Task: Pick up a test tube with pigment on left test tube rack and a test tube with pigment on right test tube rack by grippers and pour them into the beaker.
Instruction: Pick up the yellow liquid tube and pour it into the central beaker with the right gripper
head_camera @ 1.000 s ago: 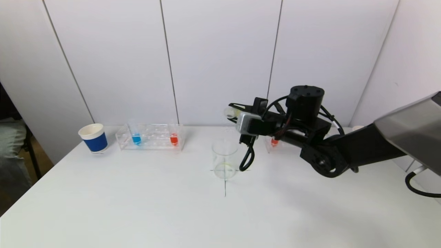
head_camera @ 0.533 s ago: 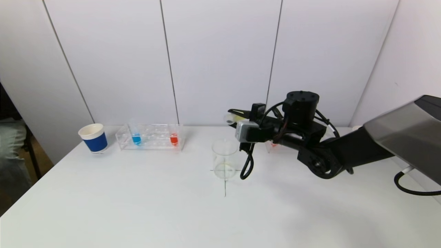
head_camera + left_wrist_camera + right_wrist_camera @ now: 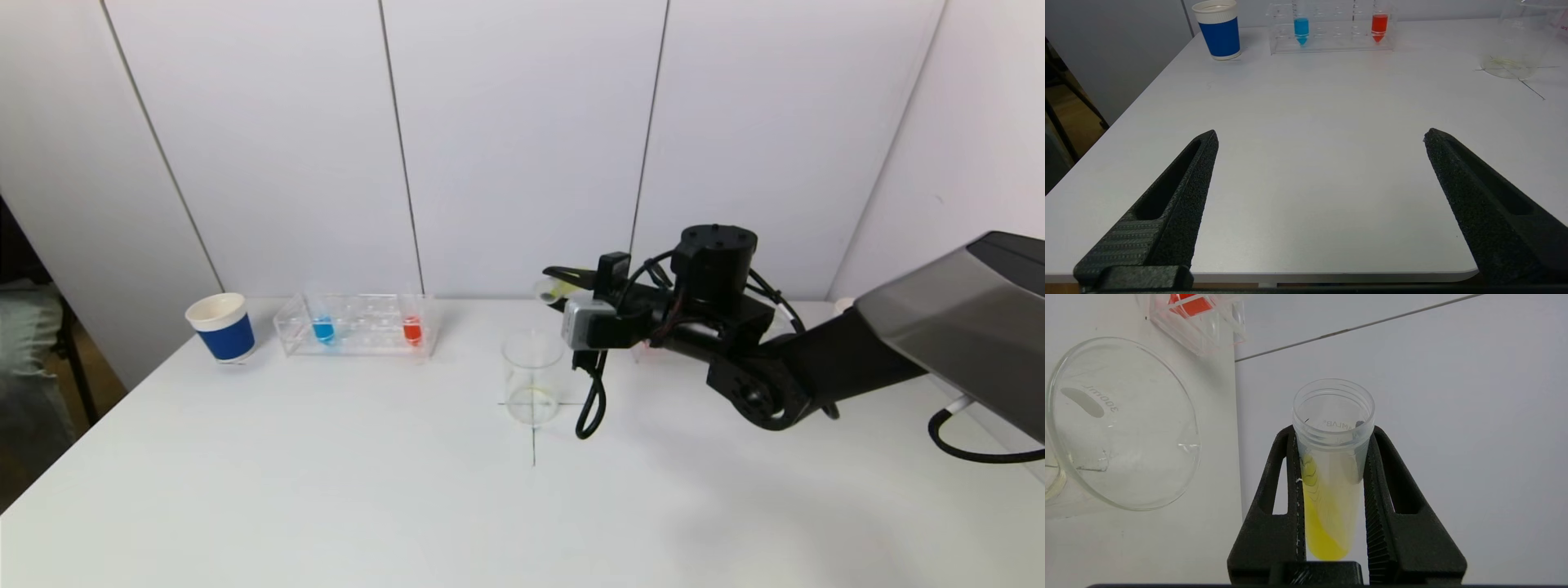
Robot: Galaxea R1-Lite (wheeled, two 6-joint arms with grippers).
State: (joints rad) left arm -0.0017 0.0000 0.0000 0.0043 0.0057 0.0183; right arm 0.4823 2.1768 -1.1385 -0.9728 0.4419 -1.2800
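- I have the right tool [image 3: 563,282] up in the middle of the head frame, just above and to the right of the beaker [image 3: 532,377], with its arm reaching in from the right edge.
- In the right wrist picture that tool [image 3: 1333,433] is pinching a clear test tube [image 3: 1331,465] between its two black fingers [image 3: 1286,486]; yellow pigment [image 3: 1323,526] sits toward the closed end of the tube, and the open mouth faces away from the wrist.
- In the head frame I see the tube [image 3: 549,287] lying close to level, its mouth pointing toward frame left, higher than the beaker rim.
- The beaker stands upright on the white bench [image 3: 326,490], on a thin cross mark at frame centre; I see a faint yellowish film at its bottom.
- The left rack [image 3: 357,325] sits in the left half of the head frame near the back wall, holding a tube with blue pigment [image 3: 323,329] and a tube with red pigment [image 3: 412,330], both upright.
- A blue paper cup [image 3: 221,327] stands just left of that rack.
- Of the right rack [image 3: 1202,318] I see only a corner in the right wrist picture, upper left, with red pigment inside; in the head frame the arm hides most of it.
- The left tool [image 3: 1321,136] is held nearly level, well above the near edge of the bench, fingers spread wide with nothing between them; the blue and red tubes and the cup show along the top of its picture.
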